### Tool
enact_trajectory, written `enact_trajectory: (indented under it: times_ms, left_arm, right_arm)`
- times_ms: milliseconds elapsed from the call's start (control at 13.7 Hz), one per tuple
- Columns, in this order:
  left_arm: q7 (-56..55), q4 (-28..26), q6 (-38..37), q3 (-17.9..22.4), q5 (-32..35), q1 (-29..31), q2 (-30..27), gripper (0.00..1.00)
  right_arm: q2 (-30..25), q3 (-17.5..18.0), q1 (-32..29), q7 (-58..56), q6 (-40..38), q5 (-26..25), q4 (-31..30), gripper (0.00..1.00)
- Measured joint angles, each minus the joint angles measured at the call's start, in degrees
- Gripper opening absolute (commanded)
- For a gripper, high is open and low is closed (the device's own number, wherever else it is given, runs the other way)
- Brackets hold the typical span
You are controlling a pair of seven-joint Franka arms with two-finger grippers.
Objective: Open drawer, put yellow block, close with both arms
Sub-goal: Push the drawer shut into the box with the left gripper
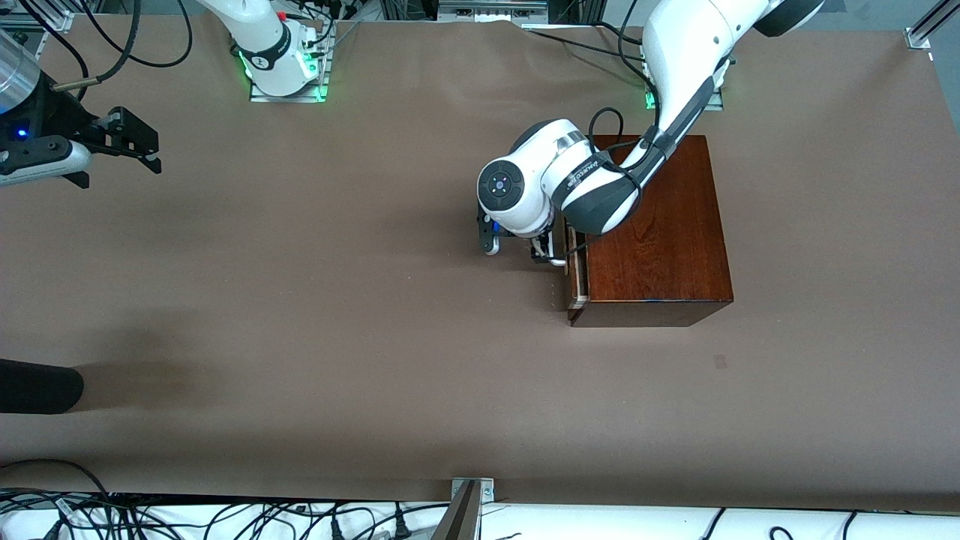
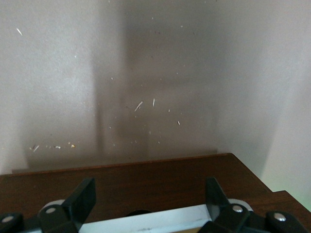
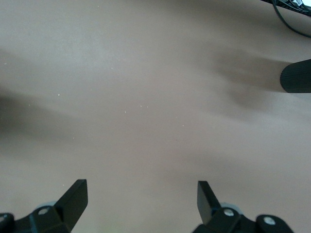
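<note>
The mahogany box (image 1: 660, 240) stands toward the left arm's end of the table. Its drawer (image 1: 576, 266) faces the table's middle and is pulled out by a narrow strip of pale wood. My left gripper (image 1: 543, 252) is down at the top edge of the drawer's front. In the left wrist view the left gripper (image 2: 149, 182) is open. The white top edge lies between its fingers (image 2: 82, 196), against the dark drawer front (image 2: 146, 179). My right gripper (image 1: 137, 141) hangs open and empty over the right arm's end of the table, with only bare table under it (image 3: 141, 187). The yellow block is out of view.
A dark rounded object (image 1: 37, 386) pokes in at the table's edge by the right arm's end, also seen in the right wrist view (image 3: 296, 77). Brown table cover (image 1: 337, 300) stretches between the box and that end. Cables run along the front edge (image 1: 225, 517).
</note>
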Motion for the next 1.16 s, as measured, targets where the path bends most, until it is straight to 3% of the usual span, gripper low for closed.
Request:
enact_trajectory:
  times_ms: [1165]
  left_arm:
    - [0.0, -0.3, -3.3, 0.3, 0.0, 1.1, -0.4, 1.00]
  right_arm:
    - [0.0, -0.1, -0.1, 0.0, 0.0, 0.0, 0.0, 1.00]
